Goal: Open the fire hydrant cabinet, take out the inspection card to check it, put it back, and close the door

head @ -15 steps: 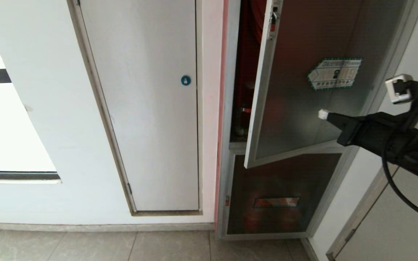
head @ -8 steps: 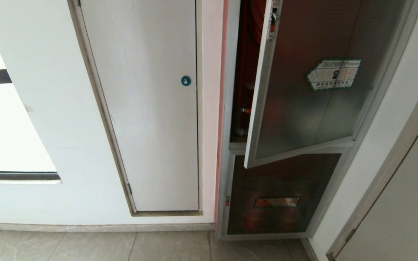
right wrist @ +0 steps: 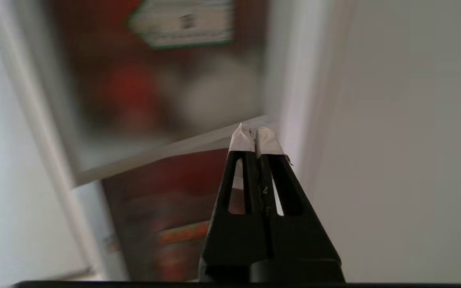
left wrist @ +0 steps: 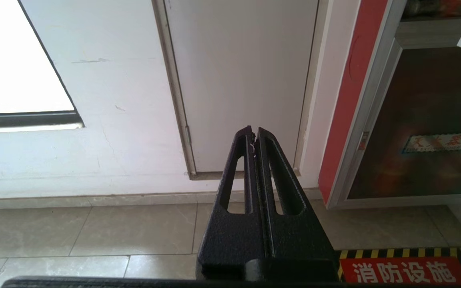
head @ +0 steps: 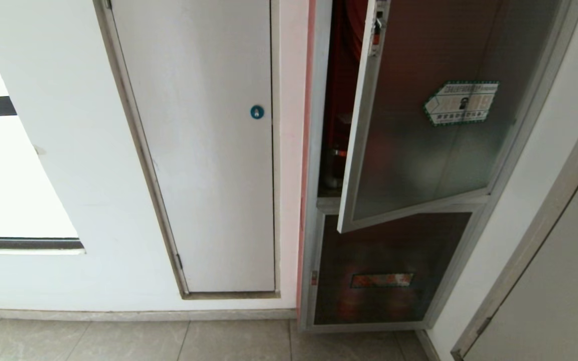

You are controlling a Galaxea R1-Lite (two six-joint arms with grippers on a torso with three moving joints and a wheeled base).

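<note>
Right tool (right wrist: 256, 138), jaws pressed together and empty, points at the door (head: 419, 150), ajar ahead; risk: the door stays unlatched without a further push.

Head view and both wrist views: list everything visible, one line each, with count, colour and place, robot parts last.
fire hydrant cabinet: one, silver frame, red inside, right of centre in the wall.
door: one, dark tinted glass in a silver frame, upper cabinet, standing ajar.
arrow sticker: one, white with green edge, on that door.
lower glass door: one, dark, orange label, below, shut.
white door: one, plain, with a round blue lock, left of the cabinet.
floor tiles: grey-beige, along the bottom.
floor sign: one, red with a yellow-black stripe, before the cabinet.
left pincer: black, shut, pointing at the white door's foot.
right pincer: black, white-taped tips, shut, empty, near the door's lower corner.
</note>
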